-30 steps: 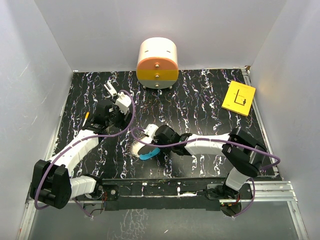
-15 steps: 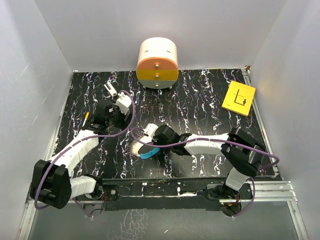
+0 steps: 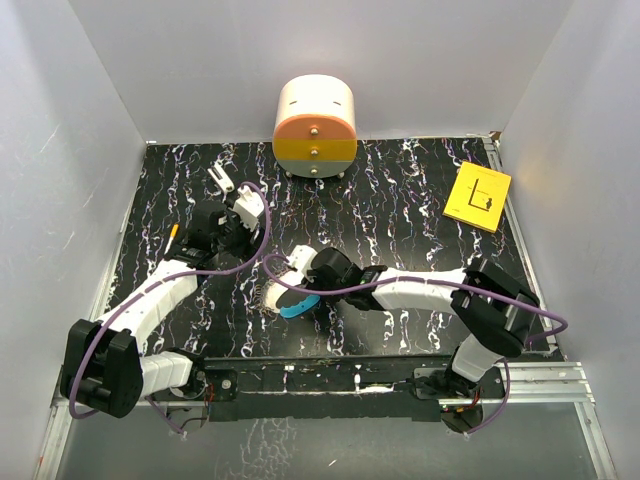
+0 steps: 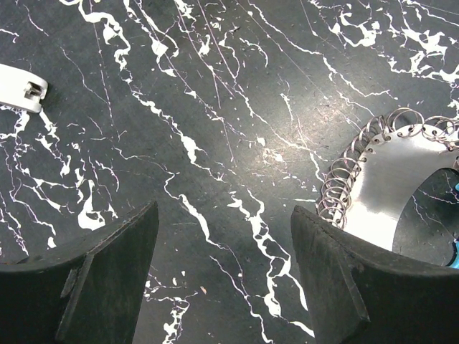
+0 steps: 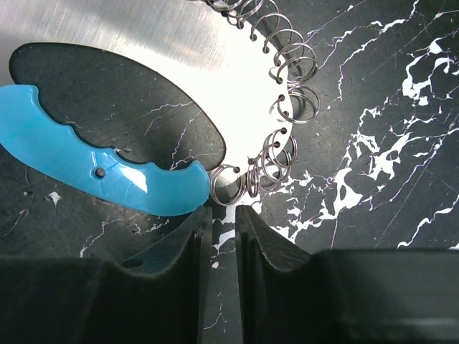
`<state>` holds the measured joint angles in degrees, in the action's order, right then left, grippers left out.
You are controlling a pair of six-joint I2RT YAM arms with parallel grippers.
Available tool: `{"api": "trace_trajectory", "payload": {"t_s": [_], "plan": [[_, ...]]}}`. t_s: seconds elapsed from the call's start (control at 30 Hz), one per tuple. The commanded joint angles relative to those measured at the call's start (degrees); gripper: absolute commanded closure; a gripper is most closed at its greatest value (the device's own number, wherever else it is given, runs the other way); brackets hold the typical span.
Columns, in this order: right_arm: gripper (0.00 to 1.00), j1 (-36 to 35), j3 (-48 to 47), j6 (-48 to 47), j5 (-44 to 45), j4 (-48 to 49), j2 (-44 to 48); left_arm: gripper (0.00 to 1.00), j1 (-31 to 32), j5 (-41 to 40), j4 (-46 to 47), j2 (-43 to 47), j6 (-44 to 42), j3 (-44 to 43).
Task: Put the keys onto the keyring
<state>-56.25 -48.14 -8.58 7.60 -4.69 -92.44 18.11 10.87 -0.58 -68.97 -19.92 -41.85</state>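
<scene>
The keyring (image 3: 283, 298) lies mid-table: a bright-blue curved band (image 5: 93, 166) joined to a shiny metal plate (image 5: 143, 36) edged with several wire rings (image 5: 287, 107). My right gripper (image 5: 224, 215) sits low at the end of the blue band. Its jaws stand a narrow gap apart with only table between them, and the nearest ring (image 5: 226, 188) lies just beyond the tips. In the top view it is the right gripper (image 3: 300, 283) over the loop. My left gripper (image 4: 224, 215) hangs wide open and empty over bare table, with the keyring (image 4: 387, 179) to its right. The keys are out of view.
A white forked piece (image 3: 222, 180) lies at the back left, seen as the white piece (image 4: 21, 87) in the left wrist view. An orange sliver (image 3: 175, 237) lies by the left arm. An orange-and-white drum (image 3: 315, 125) stands at the back centre, and a yellow card (image 3: 478, 196) at the back right.
The right arm's elbow has drifted slightly right while its gripper stays at the keyring. The left arm and the keyring have not moved.
</scene>
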Motion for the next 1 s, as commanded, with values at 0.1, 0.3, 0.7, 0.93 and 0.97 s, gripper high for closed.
{"api": "trace_trajectory", "payload": {"t_s": [0.1, 0.3, 0.7, 0.93, 0.97], "plan": [[0.74, -0.3, -3.9, -2.0, -0.5, 1.6, -0.2, 0.27, -0.3, 2.0, -0.6, 0.4, -0.3, 0.4], [0.73, -0.4, -4.9, -1.9, -1.0, 2.3, -2.0, 0.27, -0.3, 2.0, -0.6, 0.4, -0.4, 0.5], [0.73, -0.4, -5.1, -1.2, -0.7, 2.9, -4.3, 0.27, -0.3, 1.9, -0.2, 0.3, -0.5, 0.7], [0.76, -0.2, -5.3, -1.3, 1.9, 3.9, -5.1, 0.27, -0.3, 1.7, -0.3, 0.2, -0.5, 0.8], [0.77, -0.2, -5.2, -1.4, 2.0, 4.1, -5.1, 0.27, -0.3, 1.7, -0.2, 0.2, -0.5, 0.8]]}}
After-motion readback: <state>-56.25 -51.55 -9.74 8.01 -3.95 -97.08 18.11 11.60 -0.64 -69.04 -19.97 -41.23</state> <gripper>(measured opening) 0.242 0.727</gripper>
